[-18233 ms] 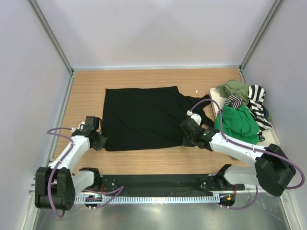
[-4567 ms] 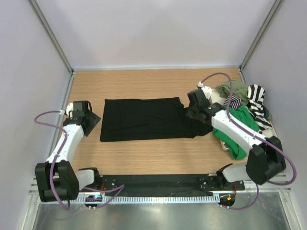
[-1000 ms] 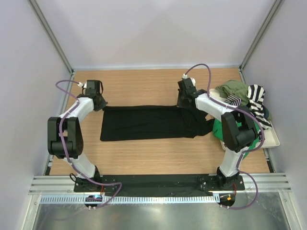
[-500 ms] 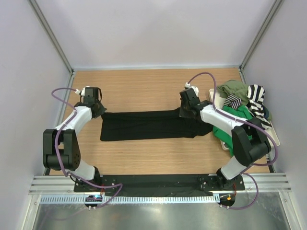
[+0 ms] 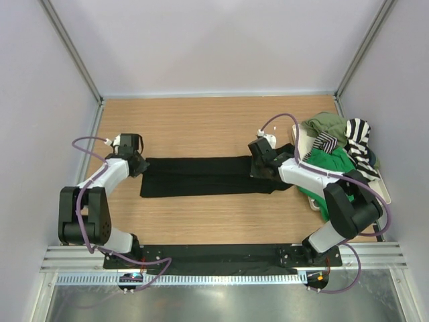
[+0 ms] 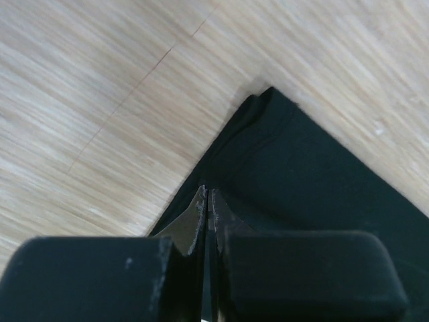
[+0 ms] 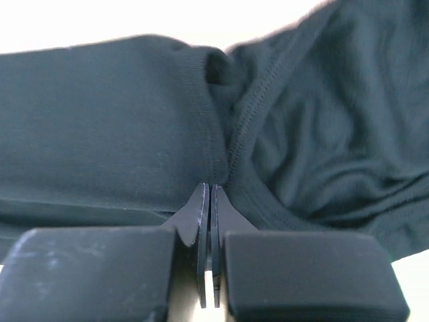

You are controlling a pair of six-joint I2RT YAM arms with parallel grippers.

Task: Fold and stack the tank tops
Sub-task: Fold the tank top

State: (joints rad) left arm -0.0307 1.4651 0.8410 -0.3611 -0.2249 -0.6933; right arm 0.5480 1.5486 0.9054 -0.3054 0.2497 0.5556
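— From above, where is the black tank top (image 5: 201,176)?
— It lies flat on the wooden surface (image 5: 201,121), near the middle, as a long narrow band from 9 o'clock to 3 o'clock. The left fingers (image 5: 137,163) sit on its corner at 10 o'clock, the right fingers (image 5: 258,168) on its corner at 2 o'clock.
— And the other clothes?
— The green tank top (image 5: 332,171), the olive tank top (image 5: 328,124) and the striped tank top (image 5: 358,141) make a heap at 3 o'clock, just beside the band's end.
— What does the left wrist view show?
— The left fingers are clenched, and their tips pinch a folded edge of the black cloth. Bare wood fills 9 to 12 o'clock.
— And the right wrist view?
— The right fingers are pressed together too, grasping the black tank top at a stitched hem. Wrinkled cloth lies at 2 o'clock.
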